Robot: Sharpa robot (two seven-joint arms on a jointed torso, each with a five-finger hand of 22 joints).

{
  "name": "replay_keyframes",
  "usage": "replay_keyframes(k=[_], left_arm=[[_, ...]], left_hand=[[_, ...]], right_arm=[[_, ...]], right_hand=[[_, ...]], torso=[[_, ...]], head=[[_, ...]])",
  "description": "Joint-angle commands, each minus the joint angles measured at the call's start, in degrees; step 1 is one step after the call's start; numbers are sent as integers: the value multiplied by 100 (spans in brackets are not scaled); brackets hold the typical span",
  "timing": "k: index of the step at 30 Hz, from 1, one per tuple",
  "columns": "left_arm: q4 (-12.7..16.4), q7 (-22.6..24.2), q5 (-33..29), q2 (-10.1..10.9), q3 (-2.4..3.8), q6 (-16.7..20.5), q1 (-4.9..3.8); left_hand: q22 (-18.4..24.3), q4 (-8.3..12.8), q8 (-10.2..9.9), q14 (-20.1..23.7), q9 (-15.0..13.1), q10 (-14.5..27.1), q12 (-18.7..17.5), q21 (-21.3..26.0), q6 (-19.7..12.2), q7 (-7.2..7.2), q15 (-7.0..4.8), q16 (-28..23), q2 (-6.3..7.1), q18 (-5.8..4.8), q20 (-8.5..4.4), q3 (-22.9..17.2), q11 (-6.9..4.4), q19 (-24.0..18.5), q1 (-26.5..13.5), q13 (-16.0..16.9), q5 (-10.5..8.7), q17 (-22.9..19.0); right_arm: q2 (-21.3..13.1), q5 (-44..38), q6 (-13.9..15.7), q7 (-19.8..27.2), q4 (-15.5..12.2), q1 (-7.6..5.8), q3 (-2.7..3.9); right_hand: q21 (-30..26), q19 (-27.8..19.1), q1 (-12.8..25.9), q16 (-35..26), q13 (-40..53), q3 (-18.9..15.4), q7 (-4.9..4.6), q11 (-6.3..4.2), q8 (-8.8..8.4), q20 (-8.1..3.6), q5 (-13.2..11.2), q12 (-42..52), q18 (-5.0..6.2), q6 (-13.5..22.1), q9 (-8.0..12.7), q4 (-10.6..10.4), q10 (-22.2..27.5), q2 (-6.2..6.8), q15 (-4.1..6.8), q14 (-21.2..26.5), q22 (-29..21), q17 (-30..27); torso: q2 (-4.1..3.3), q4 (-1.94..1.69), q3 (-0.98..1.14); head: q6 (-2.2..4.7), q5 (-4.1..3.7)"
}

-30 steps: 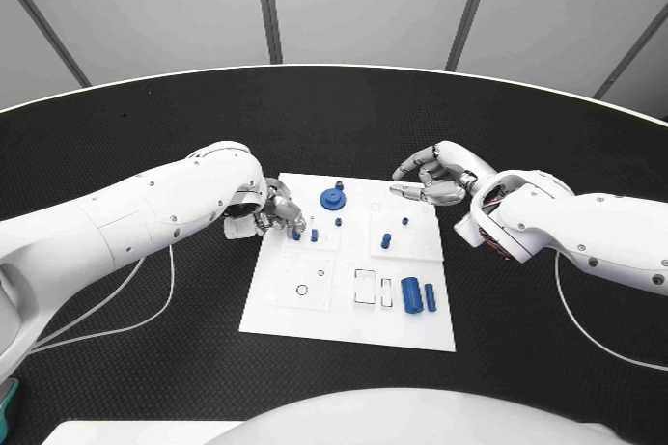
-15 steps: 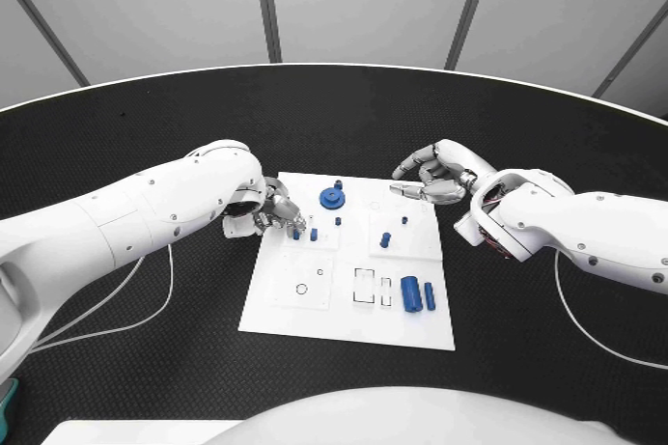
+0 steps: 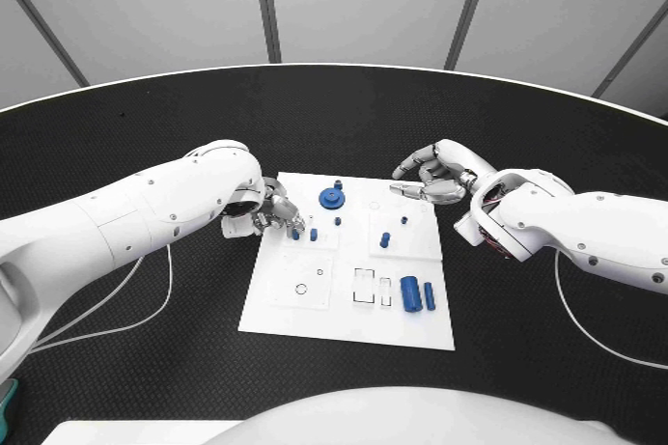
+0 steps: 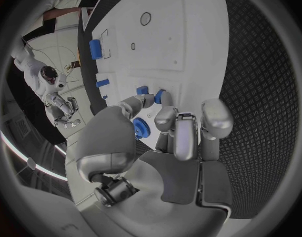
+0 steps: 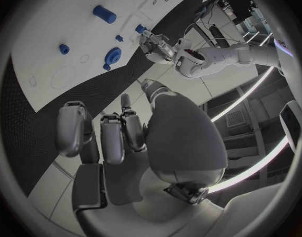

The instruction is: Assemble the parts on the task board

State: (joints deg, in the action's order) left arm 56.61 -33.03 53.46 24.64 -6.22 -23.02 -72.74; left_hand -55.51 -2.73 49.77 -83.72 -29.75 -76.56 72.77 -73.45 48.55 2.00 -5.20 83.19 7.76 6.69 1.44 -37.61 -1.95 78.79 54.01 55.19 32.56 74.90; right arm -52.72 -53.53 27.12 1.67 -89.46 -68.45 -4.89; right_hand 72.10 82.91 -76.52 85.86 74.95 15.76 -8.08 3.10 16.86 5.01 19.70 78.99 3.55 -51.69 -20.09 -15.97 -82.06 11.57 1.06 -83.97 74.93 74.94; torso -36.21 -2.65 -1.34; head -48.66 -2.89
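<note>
Silver fingers of the left hand (image 3: 271, 211) are curled down at the left edge of the task board (image 3: 299, 310), and the fingertips (image 4: 159, 98) hover above a small blue peg (image 3: 293, 236) that stands on the board there. A second short blue peg (image 3: 314, 236) stands just beside it. The right hand (image 3: 434, 178) hangs over the board's far right corner with its fingers curled in and nothing in them, as far as I can see in the right wrist view. Moving out across the white board: a blue gear (image 3: 333, 198) sits near the far edge, a blue pin (image 3: 386, 240) stands right of the middle, and a thick blue cylinder (image 3: 412, 294) lies with a thinner blue rod (image 3: 429, 295) just beside it toward the near right. The board lies flat in the middle of the black tabletop (image 3: 125, 136).
</note>
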Motion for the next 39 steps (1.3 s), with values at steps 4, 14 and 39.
replay_keyframes(k=[4, 14, 39], left_arm=[[7, -4, 0, 4, 0, -8, 0], [25, 0, 0, 18, 0, -15, 0], [190, 61, -157, 237, 3, 187, -1]], left_hand=[[-18, -174, -54, -381, 45, 15, -25, 14, 30, 12, -7, 11, 118, -35, -47, 336, -5, 12, -12, 19, -63, 636], [-47, -391, -102, -381, 102, 7, -19, 6, 82, 6, -12, 10, 233, -40, -53, 792, -10, 30, 52, 51, -233, 638], [34, -777, -135, -380, 150, 47, -54, 59, 88, 20, -8, 6, 346, -24, -54, 1239, 2, 6, 180, 8, -720, 638]], right_arm=[[3, 0, 5, 5, 4, 0, 0], [9, 0, -4, 1, 13, 0, 0], [23, 0, 3, 14, 55, 1, 0]], right_hand=[[-23, -3, 43, -37, 491, 22, 11, -6, 20, -50, 26, -18, 75, 39, 7, -5, 1, 24, 25, -409, 45, 622], [-37, -8, 56, -43, 485, 18, 10, -5, 21, -50, 24, -26, 78, 41, 8, -11, 6, 31, 24, -406, 35, 612], [-65, -17, 113, -51, 476, 0, 9, -3, 24, -49, 23, -37, 83, 43, 8, -39, 15, 36, 22, -403, 16, 601]], torso=[[1, -2, -2], [1, -3, -3], [8, -6, -6]], head=[[3, -3], [4, -1], [17, -34]])
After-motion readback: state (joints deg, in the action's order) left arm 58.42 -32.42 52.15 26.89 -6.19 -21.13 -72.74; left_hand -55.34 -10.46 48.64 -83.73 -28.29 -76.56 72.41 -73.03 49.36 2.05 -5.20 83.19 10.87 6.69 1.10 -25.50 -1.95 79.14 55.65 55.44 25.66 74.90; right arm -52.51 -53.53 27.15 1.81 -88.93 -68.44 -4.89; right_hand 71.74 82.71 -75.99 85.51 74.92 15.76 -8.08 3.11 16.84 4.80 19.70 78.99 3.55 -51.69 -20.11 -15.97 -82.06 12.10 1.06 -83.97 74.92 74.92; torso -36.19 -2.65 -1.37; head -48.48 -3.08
